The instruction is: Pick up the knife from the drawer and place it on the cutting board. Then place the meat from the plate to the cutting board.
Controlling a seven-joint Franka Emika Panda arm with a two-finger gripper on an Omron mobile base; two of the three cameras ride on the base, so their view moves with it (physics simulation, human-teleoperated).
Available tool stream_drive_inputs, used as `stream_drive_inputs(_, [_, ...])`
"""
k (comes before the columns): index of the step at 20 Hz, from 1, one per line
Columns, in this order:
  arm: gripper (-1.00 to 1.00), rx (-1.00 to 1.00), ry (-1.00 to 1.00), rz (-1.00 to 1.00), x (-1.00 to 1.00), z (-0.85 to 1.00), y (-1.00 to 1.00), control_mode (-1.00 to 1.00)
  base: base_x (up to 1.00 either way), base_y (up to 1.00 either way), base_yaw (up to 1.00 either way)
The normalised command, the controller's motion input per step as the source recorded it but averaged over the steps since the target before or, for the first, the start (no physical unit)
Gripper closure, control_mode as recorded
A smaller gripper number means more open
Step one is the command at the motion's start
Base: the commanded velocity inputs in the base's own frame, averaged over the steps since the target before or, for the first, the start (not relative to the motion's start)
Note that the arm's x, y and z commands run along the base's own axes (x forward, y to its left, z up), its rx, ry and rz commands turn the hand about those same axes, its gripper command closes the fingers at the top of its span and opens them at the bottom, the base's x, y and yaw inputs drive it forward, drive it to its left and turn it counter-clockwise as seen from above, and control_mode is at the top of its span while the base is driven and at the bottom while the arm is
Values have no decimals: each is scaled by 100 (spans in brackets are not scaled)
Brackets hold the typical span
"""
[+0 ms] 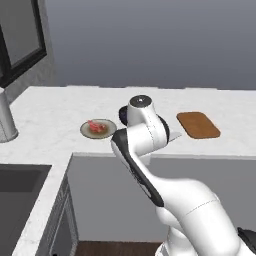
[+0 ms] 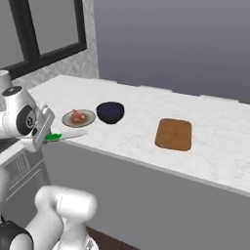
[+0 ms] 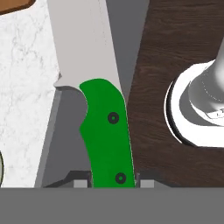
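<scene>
At the counter's [image 2: 127, 127] front edge, the hand [image 2: 43, 132] grips the knife [image 2: 61, 136] clear of the plate [image 2: 78, 118].

Counted on the white counter [image 2: 215, 141]: one cutting board [image 2: 174, 134], one plate [image 2: 78, 117] carrying one piece of meat [image 2: 76, 115], one dark blue bowl [image 2: 110, 112]. Off the counter's front edge: one knife [image 3: 98, 83], green-handled. At the counter's far left edge: one grey canister [image 1: 6, 120].
</scene>
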Motion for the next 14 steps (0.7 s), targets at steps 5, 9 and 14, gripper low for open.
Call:
stream_drive_inputs(5, [100,0,0,0,0,0,0,100,54,57,-38])
stream_drive_inputs(9, [100,0,0,0,0,0,0,100,55,20,-28])
stream_drive_inputs(14, [100,0,0,0,0,0,0,100,25,0,-17])
